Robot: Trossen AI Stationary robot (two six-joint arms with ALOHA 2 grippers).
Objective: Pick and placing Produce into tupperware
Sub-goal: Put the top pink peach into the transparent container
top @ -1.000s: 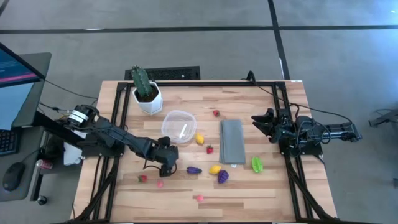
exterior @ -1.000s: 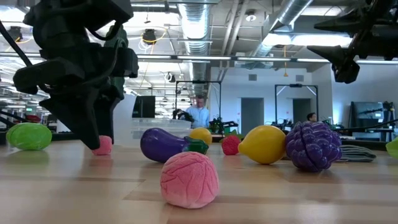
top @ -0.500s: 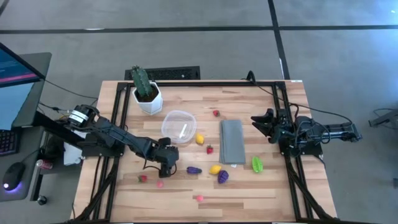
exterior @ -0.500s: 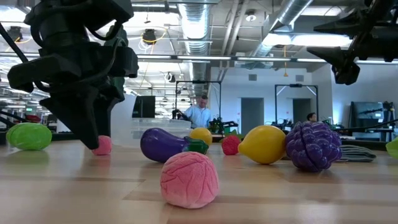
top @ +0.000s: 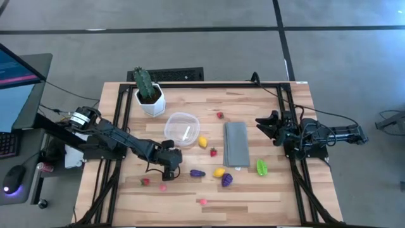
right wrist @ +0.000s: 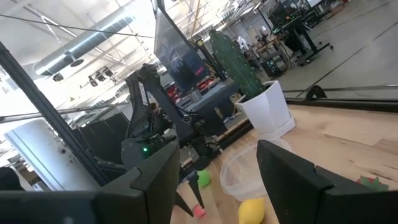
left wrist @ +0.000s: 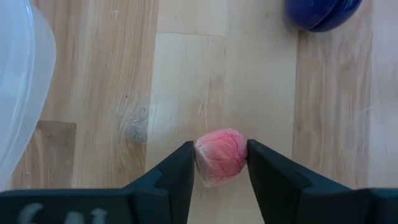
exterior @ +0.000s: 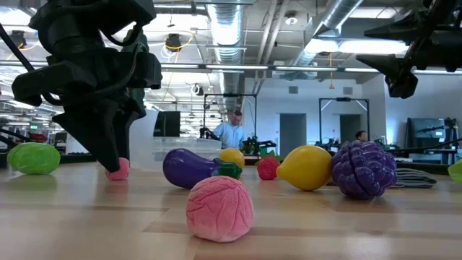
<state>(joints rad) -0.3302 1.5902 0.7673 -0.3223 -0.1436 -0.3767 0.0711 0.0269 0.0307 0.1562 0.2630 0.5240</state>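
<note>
Two fingers of the left gripper [left wrist: 221,163] pinch a pink toy fruit [left wrist: 220,156] on the bench [top: 253,190], near the tupperware [top: 181,127]. Right gripper [top: 264,124], fingers spread, waits far right. Risk: shallow tip hold; fruit may squirt out when lifted.

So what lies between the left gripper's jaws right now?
A small pink produce piece sits between the jaws of the left gripper on the wooden table. The left wrist view shows both fingers touching its sides; whether it has left the table is unclear.
</note>
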